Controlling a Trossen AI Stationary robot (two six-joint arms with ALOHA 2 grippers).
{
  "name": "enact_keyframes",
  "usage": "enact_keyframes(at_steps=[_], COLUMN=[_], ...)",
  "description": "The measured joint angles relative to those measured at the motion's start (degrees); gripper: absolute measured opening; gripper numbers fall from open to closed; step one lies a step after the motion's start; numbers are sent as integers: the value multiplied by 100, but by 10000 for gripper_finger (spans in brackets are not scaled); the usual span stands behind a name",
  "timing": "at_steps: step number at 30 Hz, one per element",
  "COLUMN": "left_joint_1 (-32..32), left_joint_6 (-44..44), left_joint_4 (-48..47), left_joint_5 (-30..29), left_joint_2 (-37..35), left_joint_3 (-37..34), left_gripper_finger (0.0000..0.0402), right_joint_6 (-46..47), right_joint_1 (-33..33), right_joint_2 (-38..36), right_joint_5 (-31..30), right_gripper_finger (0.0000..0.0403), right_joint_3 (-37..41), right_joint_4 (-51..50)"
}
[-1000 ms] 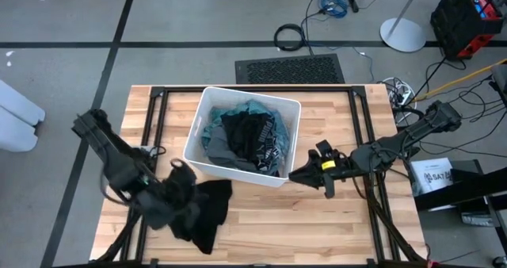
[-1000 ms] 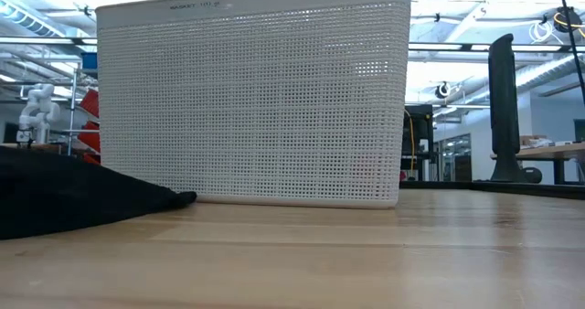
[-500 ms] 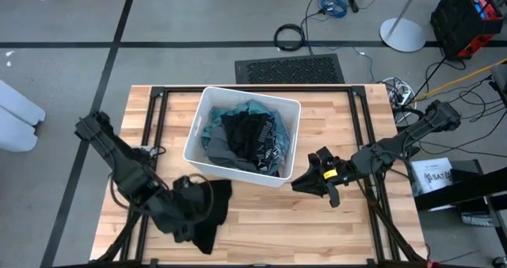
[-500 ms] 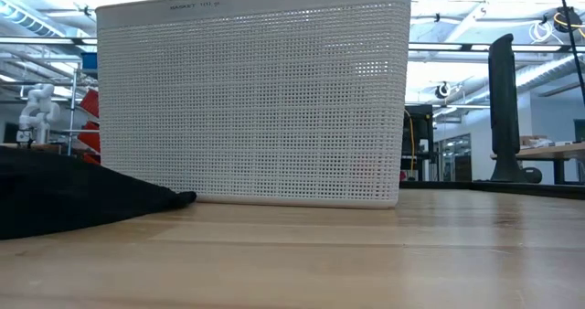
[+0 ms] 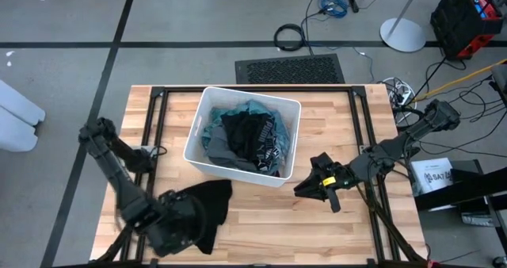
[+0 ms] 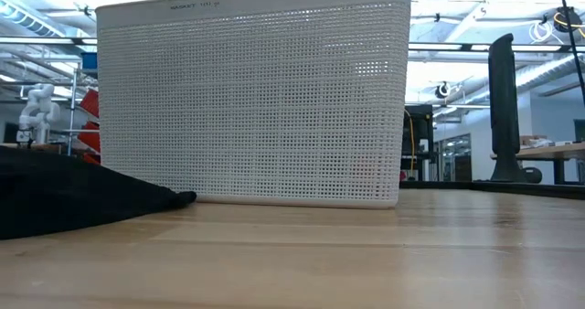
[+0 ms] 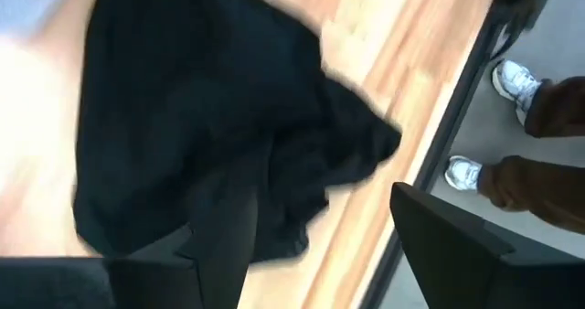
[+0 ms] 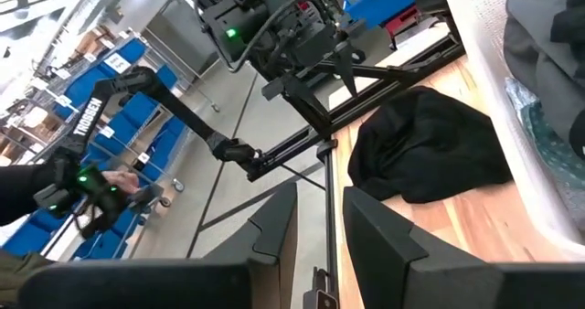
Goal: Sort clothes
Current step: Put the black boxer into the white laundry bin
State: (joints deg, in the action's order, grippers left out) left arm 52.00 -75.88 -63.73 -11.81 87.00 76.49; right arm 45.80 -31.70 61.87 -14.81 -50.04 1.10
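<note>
One black garment (image 5: 207,207) seemingly just beneath left hand (image 5: 176,230).

Left claw (image 5: 178,224) hangs low with fingers spread wide; right claw (image 5: 310,185) waits, fingers narrowly parted.

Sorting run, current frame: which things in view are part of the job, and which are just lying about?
Part of the job:
- black garment lying on the table, left gripper open at it
- pile of clothes, teal, grey and black, in the white bin

Just lying about:
- floor mat beyond the table
- blue cable on the floor
- right gripper waiting beside the bin
</note>
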Motion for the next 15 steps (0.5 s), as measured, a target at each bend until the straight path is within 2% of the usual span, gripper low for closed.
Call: enact_keyframes(at_steps=[4, 7, 15], left_joint_1=[624, 857, 887], left_joint_6=[-1113, -1753, -2372], left_joint_4=[69, 300, 812], left_joint_5=[-35, -240, -411], left_joint_2=[2, 0, 2], left_joint_3=[-304, -605, -1502], left_gripper_finger=[263, 263, 263], right_joint_6=[-1, -19, 12], right_joint_1=[-31, -29, 15], right_joint_2=[-2, -2, -2], right_joint_5=[-1, -2, -10], right_gripper_finger=[80, 80, 80], right_joint_3=[0, 0, 0], right_joint_4=[-57, -100, -126])
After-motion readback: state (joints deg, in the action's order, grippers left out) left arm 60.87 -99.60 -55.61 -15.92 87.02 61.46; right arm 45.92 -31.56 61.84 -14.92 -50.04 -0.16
